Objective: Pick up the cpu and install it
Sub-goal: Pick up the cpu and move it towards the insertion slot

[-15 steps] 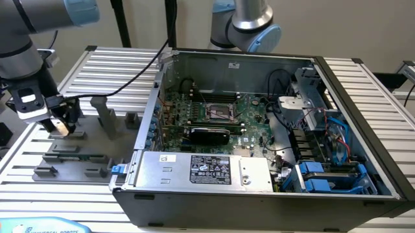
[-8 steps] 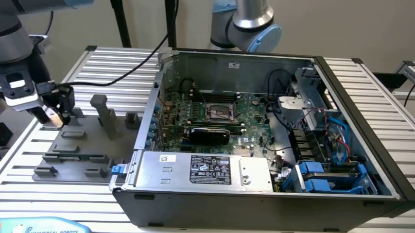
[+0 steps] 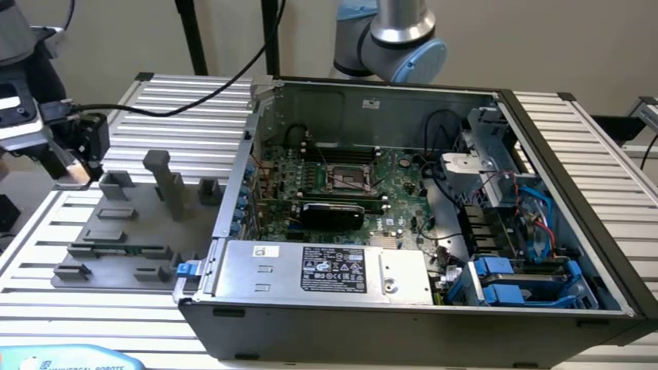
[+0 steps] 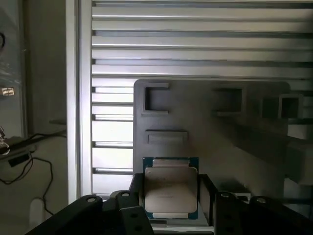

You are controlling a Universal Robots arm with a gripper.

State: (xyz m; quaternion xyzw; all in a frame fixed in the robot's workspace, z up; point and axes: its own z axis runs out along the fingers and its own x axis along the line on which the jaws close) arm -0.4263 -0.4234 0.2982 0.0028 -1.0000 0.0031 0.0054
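At the exterior view's left edge, the claw point(image 3: 68, 166) is seen raised above the slatted table point(image 3: 185, 108). It hangs over the far left end of a grey holder tray point(image 3: 113, 254). The cpu point(image 3: 72, 176) is held at its tips as a small pale piece, clear of the tray.

In the wrist view the chip is shown flat, with its silvery top turned to the camera inside a thin darker rim. It is clamped between the dark fingers point(image 4: 136, 193), which are set against two opposite sides. The tray's recesses are seen beyond it.

Further toward the exterior view's right, upright posts point(image 3: 159, 181) are seen rising from the tray. Just beside the tray, the open grey computer case point(image 3: 411, 331) is laid on the table. Inside, a labelled power supply box point(image 3: 329, 270) is placed along the near wall. Behind it the green motherboard point(image 3: 401, 185) is seen, with the dark metal-framed socket point(image 3: 344, 179) near its middle, well apart from the cpu. The robot arm's joint point(image 3: 401, 38) is seen behind the case. Blue-edged drive fittings point(image 3: 514, 281) are found at the case's right end.
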